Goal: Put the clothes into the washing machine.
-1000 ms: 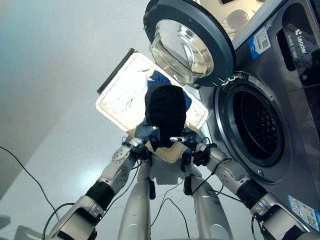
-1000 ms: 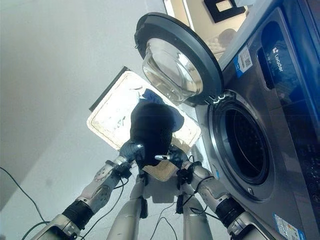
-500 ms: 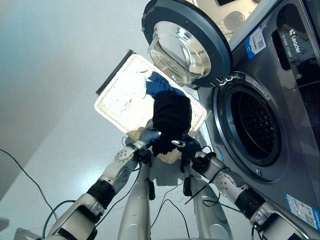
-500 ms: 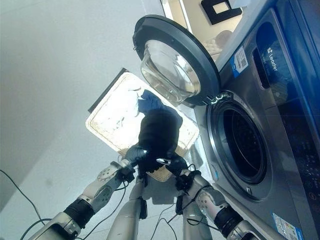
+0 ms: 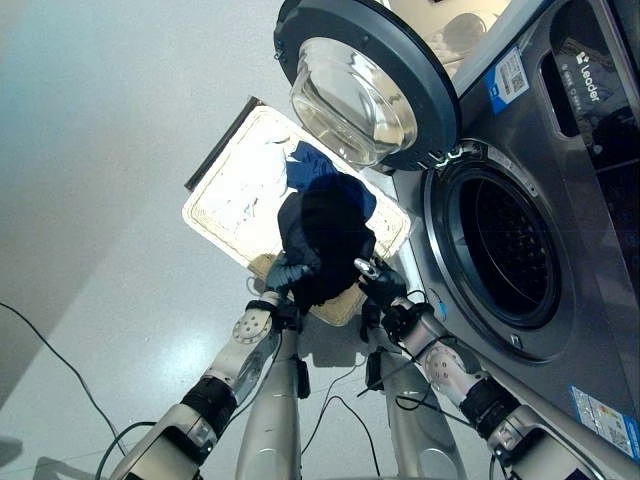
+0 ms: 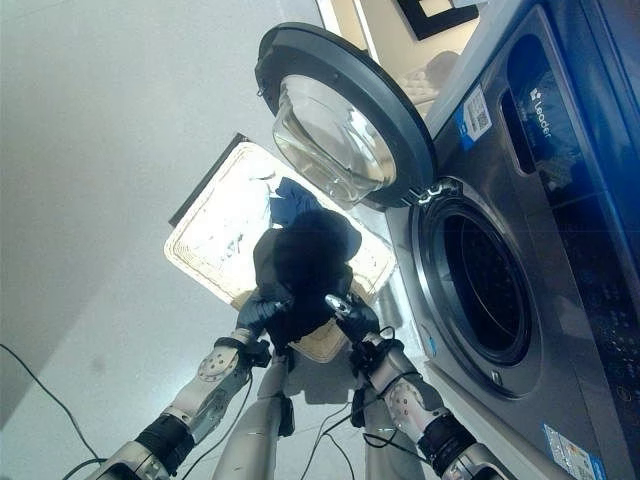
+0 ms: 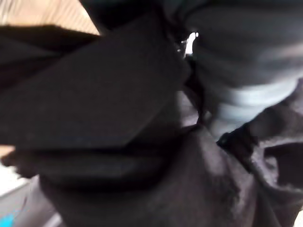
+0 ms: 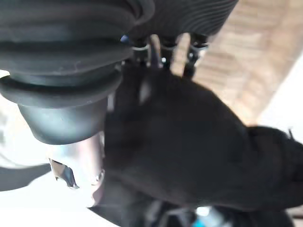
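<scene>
A black garment (image 5: 325,230) hangs bunched in a lump over the near end of the basket (image 5: 225,195). My left hand (image 5: 283,272) grips its lower left side and my right hand (image 5: 378,283) is at its lower right side, open. Dark cloth (image 8: 189,142) lies against the right hand's fingers in the right wrist view, and black folds (image 7: 199,189) press up to the left hand in the left wrist view. A blue garment (image 5: 305,165) lies in the basket behind the black one. The washing machine's drum opening (image 5: 510,250) gapes to the right of the hands.
The round glass door (image 5: 360,85) stands swung open above the basket, hinged at the machine's upper left. The grey machine front (image 5: 590,200) runs along the right side. Pale floor (image 5: 100,200) spreads out to the left of the basket.
The black garment dipped toward the basket's near edge half a second ago and now sits slightly higher and further left. My left hand has kept its hold. More of the blue garment shows.
</scene>
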